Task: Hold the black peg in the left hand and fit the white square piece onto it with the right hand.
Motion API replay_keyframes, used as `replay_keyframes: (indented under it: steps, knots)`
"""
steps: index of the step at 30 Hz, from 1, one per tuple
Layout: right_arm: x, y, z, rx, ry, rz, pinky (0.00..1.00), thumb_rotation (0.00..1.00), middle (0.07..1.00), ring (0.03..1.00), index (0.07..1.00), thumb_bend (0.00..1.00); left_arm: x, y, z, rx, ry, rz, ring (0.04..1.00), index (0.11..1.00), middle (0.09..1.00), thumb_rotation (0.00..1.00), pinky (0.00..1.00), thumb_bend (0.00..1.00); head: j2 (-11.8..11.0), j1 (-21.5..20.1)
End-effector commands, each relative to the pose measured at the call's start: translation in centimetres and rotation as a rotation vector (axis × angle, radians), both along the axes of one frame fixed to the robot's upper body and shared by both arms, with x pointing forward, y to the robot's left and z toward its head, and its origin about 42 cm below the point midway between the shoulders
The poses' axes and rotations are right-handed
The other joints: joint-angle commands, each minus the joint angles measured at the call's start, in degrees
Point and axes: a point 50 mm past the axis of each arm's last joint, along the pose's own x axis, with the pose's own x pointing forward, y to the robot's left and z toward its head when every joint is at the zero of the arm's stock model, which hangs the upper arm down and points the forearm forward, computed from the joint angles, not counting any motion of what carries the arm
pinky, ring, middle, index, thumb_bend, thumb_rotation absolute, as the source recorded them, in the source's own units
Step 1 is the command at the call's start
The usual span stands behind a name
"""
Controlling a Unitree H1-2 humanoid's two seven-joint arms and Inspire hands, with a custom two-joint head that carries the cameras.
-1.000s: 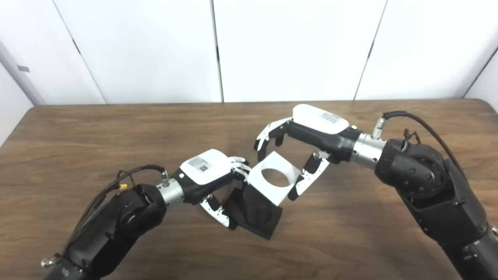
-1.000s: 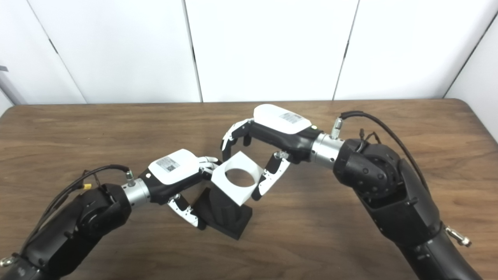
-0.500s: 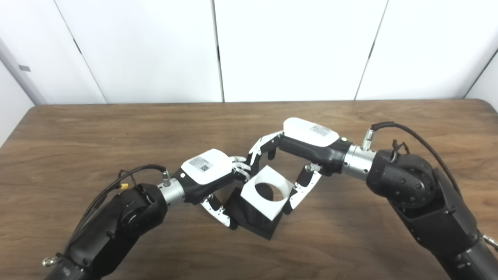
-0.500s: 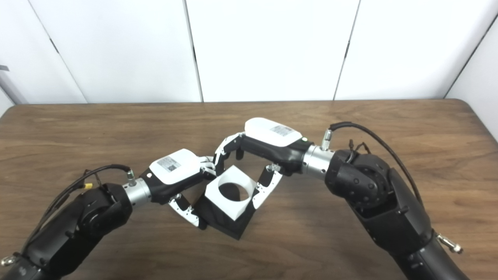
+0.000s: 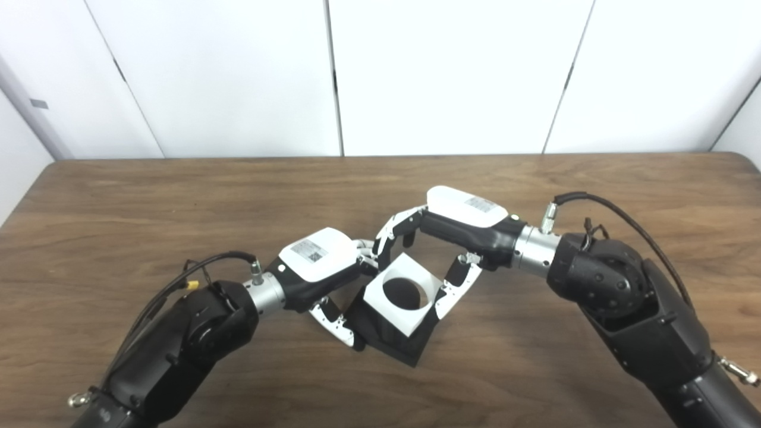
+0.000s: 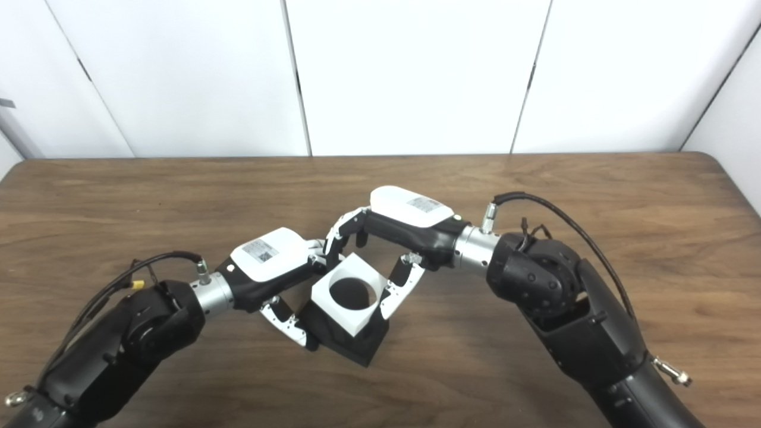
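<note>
the fitting step is in hand: the white square piece (image 5: 403, 293) sits high over the black peg (image 5: 389, 336), its round hole filled dark by the peg beneath, and the peg's side and square base show below it on the desk (image 5: 178, 196). it is not yet seated.

the right hand (image 5: 443, 238) pinches the white piece, fingers (image 5: 389, 232) curled over its far edge and thumb (image 5: 455, 288) pressed on its right side. the left hand (image 5: 324, 270) grips the black peg from the left, its fingers against the far-left side and its thumb on the near-left edge of the base.

the next move likely calls for a straight push down with the piece kept square to the base, then a clean release without lifting or twisting it.

the white piece is a flat-topped block with crisp edges and one large round hole; the peg is matte black, with ribbed sides near the base. both sit mid-desk, a little toward the near side.
</note>
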Motion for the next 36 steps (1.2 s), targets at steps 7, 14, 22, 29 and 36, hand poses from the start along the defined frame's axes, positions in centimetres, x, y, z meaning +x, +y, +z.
replay_keyframes:
  steps: [7, 14, 22, 29, 36]
  knots:
    - [0.5, 0.9, 0.4, 0.018, -0.037, 0.026, 0.60, 0.13, 0.700, 0.706, 0.477, 0.52, -0.9, -0.7, -2.1, 0.093, 0.051, -0.015, 0.890, 0.489, 0.835, 0.07, 0.72, 0.52, -0.03, 0.02]
    - [0.7, 1.7, 0.3, 0.029, -0.028, 0.025, 0.60, 0.13, 0.701, 0.704, 0.477, 0.52, -0.8, -0.8, -2.0, 0.097, 0.054, -0.020, 0.892, 0.489, 0.842, 0.07, 0.72, 0.52, 0.09, -0.08]
    - [0.4, 2.0, 0.1, -0.072, -0.014, 0.025, 0.60, 0.14, 0.727, 0.721, 0.483, 0.52, -0.8, -0.9, -1.9, 0.098, 0.050, -0.020, 0.891, 0.490, 0.834, 0.07, 0.72, 0.52, 0.23, 0.23]
    - [0.7, -0.1, 1.1, -0.175, 0.024, -0.049, 0.61, 0.31, 0.824, 0.778, 0.813, 0.99, -0.7, -0.6, -1.9, 0.106, 0.049, -0.009, 0.897, 0.489, 0.838, 0.07, 0.73, 0.52, 0.29, 0.02]
    - [0.7, -2.5, 2.1, -0.171, 0.009, -0.109, 0.63, 0.25, 0.829, 0.763, 0.784, 0.98, -0.7, -0.2, -1.8, 0.100, 0.058, 0.005, 0.902, 0.489, 0.845, 0.07, 0.75, 0.52, 0.37, -0.26]
